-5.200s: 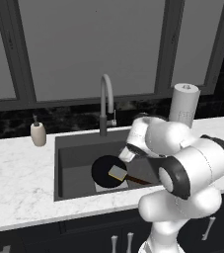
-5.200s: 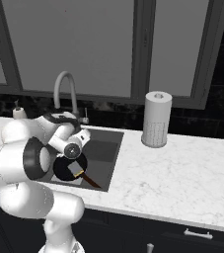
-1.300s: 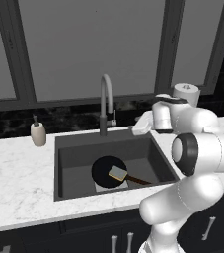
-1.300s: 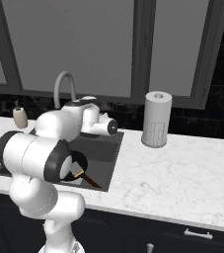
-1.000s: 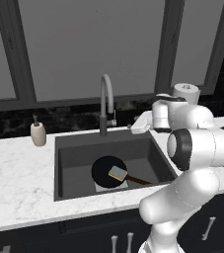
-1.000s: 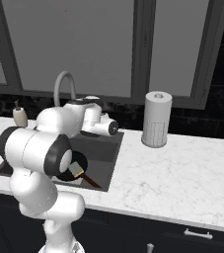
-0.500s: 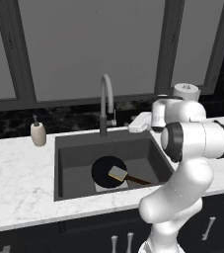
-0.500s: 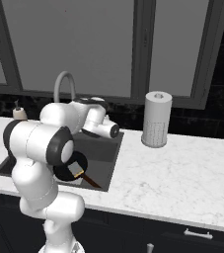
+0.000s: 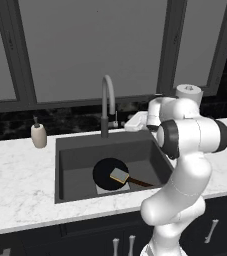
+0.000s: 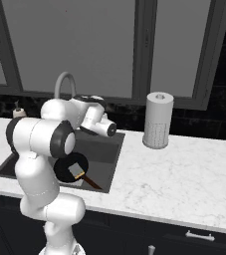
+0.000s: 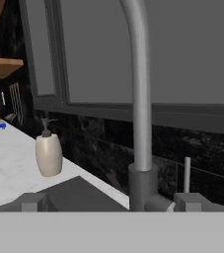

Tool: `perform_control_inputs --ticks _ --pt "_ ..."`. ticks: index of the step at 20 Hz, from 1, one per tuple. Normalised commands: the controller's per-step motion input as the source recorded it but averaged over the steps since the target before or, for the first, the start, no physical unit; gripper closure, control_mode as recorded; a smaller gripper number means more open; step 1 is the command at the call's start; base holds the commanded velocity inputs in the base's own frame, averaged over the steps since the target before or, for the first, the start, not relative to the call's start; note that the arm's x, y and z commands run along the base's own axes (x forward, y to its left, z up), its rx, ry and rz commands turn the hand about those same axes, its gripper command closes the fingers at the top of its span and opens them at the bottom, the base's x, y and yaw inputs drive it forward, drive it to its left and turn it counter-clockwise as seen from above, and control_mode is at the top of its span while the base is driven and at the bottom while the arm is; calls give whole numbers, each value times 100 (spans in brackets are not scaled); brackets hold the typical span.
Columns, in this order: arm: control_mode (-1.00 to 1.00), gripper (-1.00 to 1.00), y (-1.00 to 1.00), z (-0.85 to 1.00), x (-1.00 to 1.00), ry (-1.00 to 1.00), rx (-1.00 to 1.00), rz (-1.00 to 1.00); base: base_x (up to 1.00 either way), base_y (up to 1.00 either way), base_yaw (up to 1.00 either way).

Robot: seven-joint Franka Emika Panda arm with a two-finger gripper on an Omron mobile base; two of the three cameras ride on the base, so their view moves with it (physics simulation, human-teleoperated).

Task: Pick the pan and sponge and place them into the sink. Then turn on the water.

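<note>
Pan (image 9: 108, 172): lies on the floor of the sink (image 9: 75, 150), handle toward the right wall; placed, by the look of it.
Sponge (image 9: 119, 175): rests on the pan inside the basin; placed likewise.
Faucet (image 9: 106, 105): stands at the sink's back rim; no stream visible, so the water step is judged undone.
Lever (image 11: 186, 174): small upright rod just right of the faucet stem, untouched as far as can be seen.
Claw (image 11: 108, 201): carries nothing; tips at the frame's bottom stand well apart, either side of the faucet base.
Soap dispenser (image 9: 38, 135): on the counter (image 9: 15, 180), left of the sink.
Remaining: turn on the water.
</note>
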Motion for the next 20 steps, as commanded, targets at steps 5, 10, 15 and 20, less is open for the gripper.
perform_control_inputs --ticks 5,10,15,20 --pt "-100 -100 6 -5 32 -4 0 -4 0 0 0" --pt "-100 -100 5 -14 35 -1 0 -2 0 0 0" --pt "-100 -100 0 -13 36 -1 0 0 0 0 0" --pt "-100 -100 0 -12 34 0 0 0 0 0 0"
